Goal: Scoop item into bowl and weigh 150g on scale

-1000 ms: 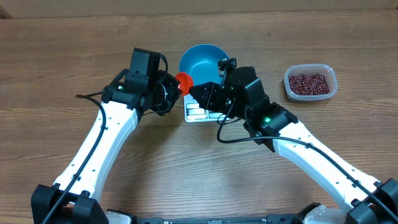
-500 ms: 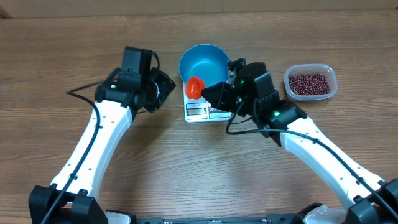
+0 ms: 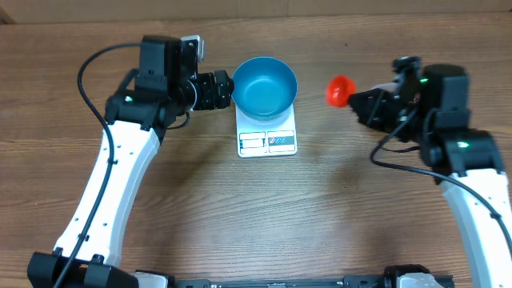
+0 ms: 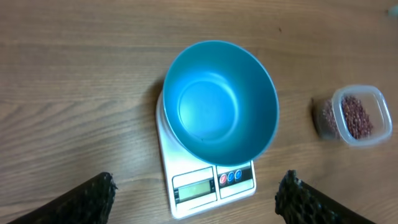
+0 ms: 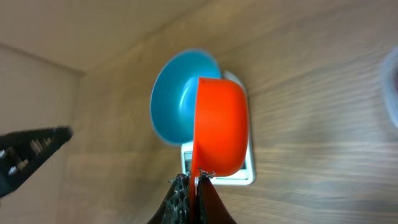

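Judged the beans (image 4: 356, 117) light, loose, prone to roll: best lifted with the orange scoop (image 5: 217, 127), not pinched. Saw them in the clear tub (image 4: 384, 102), beyond the bowl (image 3: 264, 86) from the left end effector (image 3: 218, 90). Found that one spread wide, empty, just beside the bowl on the scale (image 3: 267, 141). Found the right end effector (image 5: 194, 185) clamped on the scoop.

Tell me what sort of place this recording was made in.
Probably a robot lab bench staged for kitchen weighing: a wood-grain table, two robot arms, a white scale carrying a teal bowl, an orange scoop, and a clear tub of beans.
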